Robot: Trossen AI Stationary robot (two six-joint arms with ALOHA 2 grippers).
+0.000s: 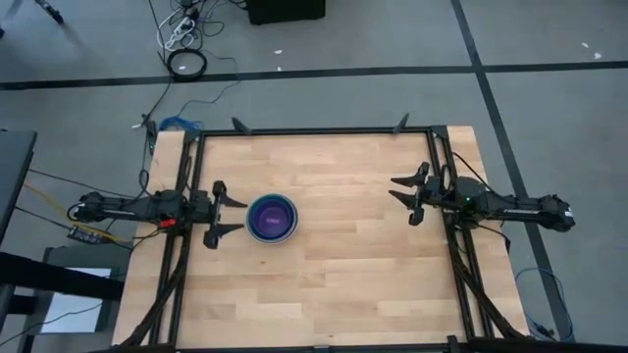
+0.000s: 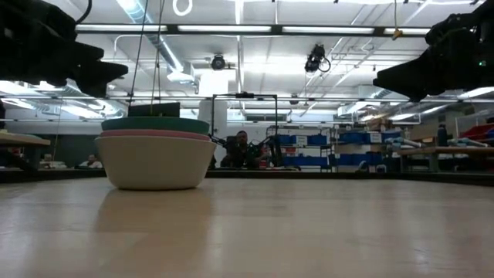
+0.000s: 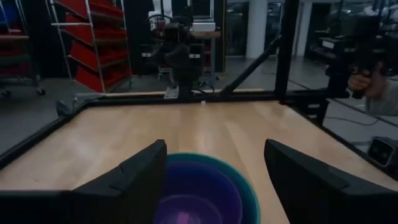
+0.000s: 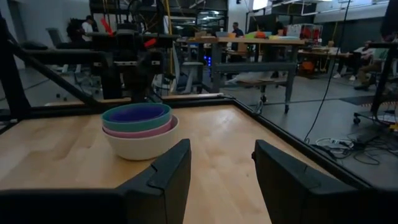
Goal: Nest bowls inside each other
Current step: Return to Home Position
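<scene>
The bowls stand nested in one stack [image 1: 272, 218] left of the table's middle, resting on the white bowl's base [image 2: 154, 166]. From the side I see the white bowl, then a pink rim [image 2: 154, 133] and a teal rim [image 4: 137, 118]; from above, a purple inside [image 3: 196, 193]. My left gripper [image 1: 233, 215] hangs open, level, just left of the stack and above its rim. My right gripper [image 1: 400, 192] is open at the table's right, well clear of the stack.
A black frame [image 1: 314, 130] runs along the table's far edge and both sides. Bare wood lies between the stack and my right gripper and toward the near edge. People and shelving show in the room beyond the table.
</scene>
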